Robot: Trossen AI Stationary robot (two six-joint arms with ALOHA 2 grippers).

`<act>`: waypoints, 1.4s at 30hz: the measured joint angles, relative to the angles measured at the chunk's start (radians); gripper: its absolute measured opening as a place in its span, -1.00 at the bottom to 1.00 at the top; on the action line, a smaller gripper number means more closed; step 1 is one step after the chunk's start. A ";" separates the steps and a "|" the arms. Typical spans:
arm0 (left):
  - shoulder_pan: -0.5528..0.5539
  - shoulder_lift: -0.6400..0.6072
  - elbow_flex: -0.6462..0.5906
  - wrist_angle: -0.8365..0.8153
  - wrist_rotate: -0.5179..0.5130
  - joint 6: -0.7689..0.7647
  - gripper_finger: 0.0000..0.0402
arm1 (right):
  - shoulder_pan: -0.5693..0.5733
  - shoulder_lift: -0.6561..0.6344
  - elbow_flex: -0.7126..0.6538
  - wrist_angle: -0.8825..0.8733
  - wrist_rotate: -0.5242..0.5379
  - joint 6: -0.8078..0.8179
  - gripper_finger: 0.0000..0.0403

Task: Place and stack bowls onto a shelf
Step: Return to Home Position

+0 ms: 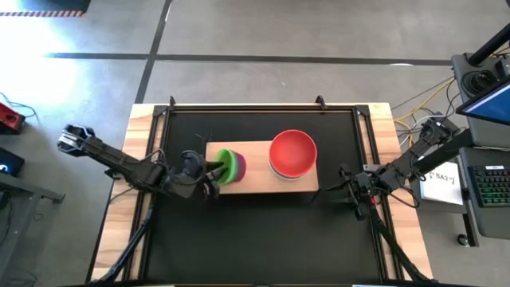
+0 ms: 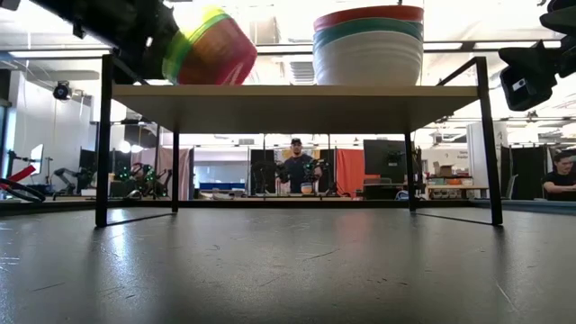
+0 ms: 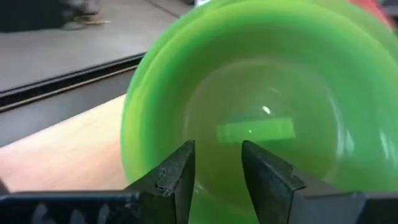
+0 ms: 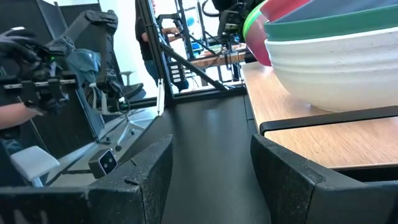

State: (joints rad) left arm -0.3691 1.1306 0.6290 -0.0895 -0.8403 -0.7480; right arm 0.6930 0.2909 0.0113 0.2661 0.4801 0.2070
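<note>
The shelf [image 1: 255,182] lies on the table [image 1: 263,239] with its long axis running from one gripper to the other.

Left gripper [image 1: 212,169]: positioned at one end of the shelf. Its fingers [image 3: 180,177] stand a narrow gap apart, directly in front of the small stack [image 2: 211,49]. The top bowl, the bright green bowl [image 3: 261,93], shows through that gap. A grip on the rim cannot be confirmed. The small stack is tilted. Its axis leans off vertical, and its mouth faces the left fingers.

Large stack [image 1: 292,154]: stands upright on the shelf, mouth up, beyond the small stack from the left fingers. The red bowl [image 2: 369,15] is on top and the white bowl [image 2: 369,63] is at the bottom.

Right gripper [image 4: 211,168]: positioned off the opposite end of the shelf. Its fingers [image 4: 298,180] are spread wide and empty. The large stack sits ahead of them, apart from them.
</note>
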 joint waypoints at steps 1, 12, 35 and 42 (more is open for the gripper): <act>0.000 -0.014 -0.020 0.037 0.014 0.039 -0.42 | 0.000 0.000 0.000 0.000 0.000 0.000 0.01; -0.016 0.002 -0.024 0.181 0.162 0.262 -0.42 | 0.000 0.005 0.000 0.000 0.000 0.000 0.01; 0.030 0.130 0.310 -0.093 0.098 0.331 -0.42 | 0.000 0.006 0.000 0.000 0.000 0.000 0.01; 0.078 0.131 0.312 -0.092 0.144 0.319 -0.42 | 0.000 0.006 0.000 0.000 0.000 0.001 0.01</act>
State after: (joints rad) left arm -0.2909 1.2617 0.9405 -0.1810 -0.6968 -0.4291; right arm 0.6931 0.2974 0.0113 0.2661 0.4801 0.2081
